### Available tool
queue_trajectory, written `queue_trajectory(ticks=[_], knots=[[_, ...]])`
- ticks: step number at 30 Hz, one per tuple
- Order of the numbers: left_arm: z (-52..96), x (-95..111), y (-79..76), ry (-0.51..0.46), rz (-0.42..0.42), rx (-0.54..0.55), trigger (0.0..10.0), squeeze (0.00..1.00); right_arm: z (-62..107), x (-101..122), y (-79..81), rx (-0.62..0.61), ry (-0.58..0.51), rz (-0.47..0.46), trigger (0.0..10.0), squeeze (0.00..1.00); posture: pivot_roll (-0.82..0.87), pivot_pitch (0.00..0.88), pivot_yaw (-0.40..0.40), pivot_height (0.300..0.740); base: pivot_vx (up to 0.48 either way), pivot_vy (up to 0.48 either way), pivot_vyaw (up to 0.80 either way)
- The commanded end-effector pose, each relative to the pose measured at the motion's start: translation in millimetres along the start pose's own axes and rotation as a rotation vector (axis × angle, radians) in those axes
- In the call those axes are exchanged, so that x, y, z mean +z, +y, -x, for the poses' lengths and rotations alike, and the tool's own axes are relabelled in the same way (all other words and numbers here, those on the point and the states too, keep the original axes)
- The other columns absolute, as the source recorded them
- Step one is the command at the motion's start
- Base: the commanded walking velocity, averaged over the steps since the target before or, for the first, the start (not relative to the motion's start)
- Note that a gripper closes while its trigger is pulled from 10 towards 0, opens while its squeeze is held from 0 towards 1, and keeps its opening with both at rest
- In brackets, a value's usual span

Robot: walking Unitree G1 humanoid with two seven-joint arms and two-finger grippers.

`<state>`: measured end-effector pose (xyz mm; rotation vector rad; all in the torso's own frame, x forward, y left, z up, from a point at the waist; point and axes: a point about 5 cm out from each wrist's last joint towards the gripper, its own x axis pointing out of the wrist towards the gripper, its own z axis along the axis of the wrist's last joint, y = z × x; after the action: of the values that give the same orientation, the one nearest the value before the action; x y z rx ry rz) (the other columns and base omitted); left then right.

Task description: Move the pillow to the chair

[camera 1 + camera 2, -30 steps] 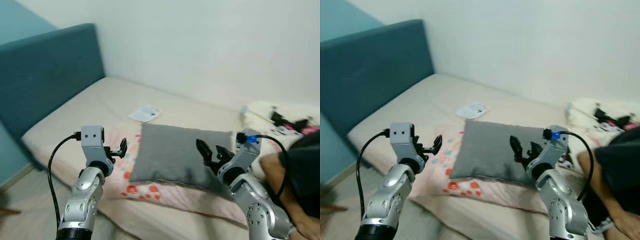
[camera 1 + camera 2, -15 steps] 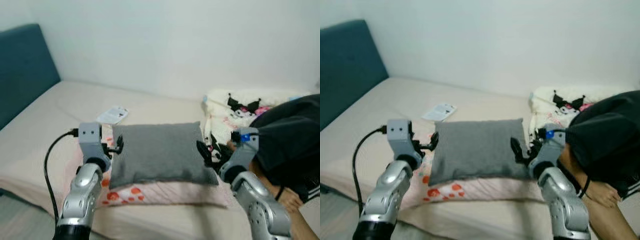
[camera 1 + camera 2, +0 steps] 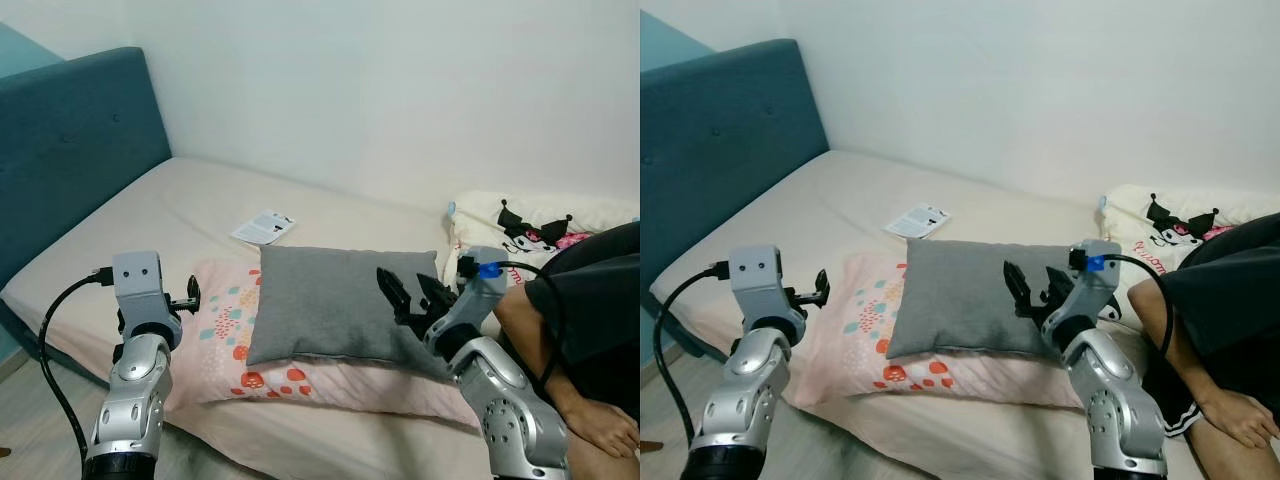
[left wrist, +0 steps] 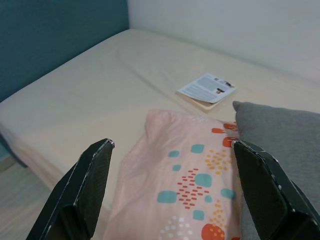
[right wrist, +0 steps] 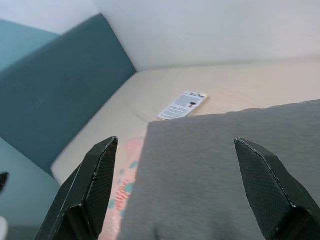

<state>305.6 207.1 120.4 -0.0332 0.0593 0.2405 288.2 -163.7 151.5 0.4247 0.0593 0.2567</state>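
Observation:
A grey pillow [image 3: 335, 300] lies flat on a pink patterned pillow [image 3: 222, 318] at the near edge of the bed [image 3: 190, 205]. My left gripper [image 3: 190, 294] is open and hovers off the pink pillow's left end, apart from the grey pillow; the left wrist view looks between its fingers [image 4: 82, 192] onto the pink pillow [image 4: 195, 175]. My right gripper [image 3: 405, 295] is open just above the grey pillow's right part. In the right wrist view the grey pillow [image 5: 210, 165] spreads between its fingers [image 5: 95, 185].
A booklet [image 3: 265, 227] lies on the mattress behind the pillows. A teal headboard [image 3: 75, 140] stands on the left. A person in black [image 3: 590, 300] sits at the right with an arm [image 3: 560, 375] near my right arm. A cartoon-print pillow [image 3: 530, 225] lies behind.
The camera has swung, shifting the whole scene. My left gripper has drawn away leftward from the grey pillow's left edge. My right gripper stays over the pillow's right part.

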Motion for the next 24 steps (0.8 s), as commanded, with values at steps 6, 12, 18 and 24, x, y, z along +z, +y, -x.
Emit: queue_trajectory(ticks=[6, 12, 18, 24], knots=[[-2.1, 1, -8.3, -0.002, 0.01, -0.028, 10.0, 0.0, -1.3, -3, -4.8, -0.031, 0.0, -0.091, 10.0, 0.0, -0.1, 0.0, 0.0, 0.67, 0.0, 0.0, 0.0], [-0.7, 0, -13.2, -0.001, 0.02, -0.047, 10.0, 0.0, -2.2, -4, -5.1, -0.044, -0.008, -0.15, 10.0, 0.0, -0.11, 0.0, 0.004, 0.645, 0.0, 0.0, 0.0], [-0.2, 1, -18.4, -0.004, 0.03, -0.064, 10.0, 0.0, -2.4, -4, -7.1, -0.054, -0.013, -0.186, 10.0, 0.0, -0.11, 0.0, 0.005, 0.62, 0.0, 0.0, 0.0], [-0.1, 2, -19.4, -0.009, 0.029, -0.072, 10.0, 0.0, -2.4, -3, -11.3, -0.069, -0.031, -0.24, 10.0, 0.0, -0.1, 0.004, 0.007, 0.595, 0.0, 0.0, 0.0]])
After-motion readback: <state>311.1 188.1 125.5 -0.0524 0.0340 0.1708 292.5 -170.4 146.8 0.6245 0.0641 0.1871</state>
